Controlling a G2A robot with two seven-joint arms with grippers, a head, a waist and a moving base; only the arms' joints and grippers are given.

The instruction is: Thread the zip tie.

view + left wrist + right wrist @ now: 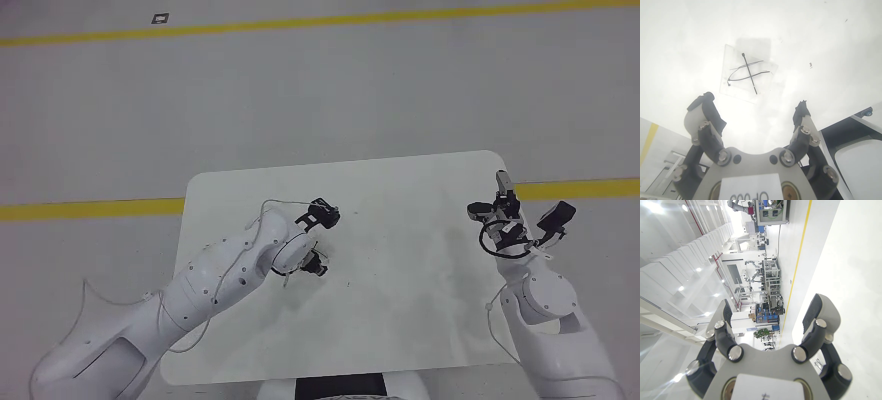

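Zip ties (748, 73) lie crossed on a clear sheet (730, 56) before the wide-spread left pincer (754, 99); right pincer (771, 300) likewise apart.

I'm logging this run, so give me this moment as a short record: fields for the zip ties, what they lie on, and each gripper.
zip ties: three black ones, a straight zip tie crossing two curved zip ties
support: clear sheet lying on the white table
left gripper: open, empty, facing the sheet, apart from all three ties
right gripper: open, empty, facing the room beyond the table
task state: no tie picked up
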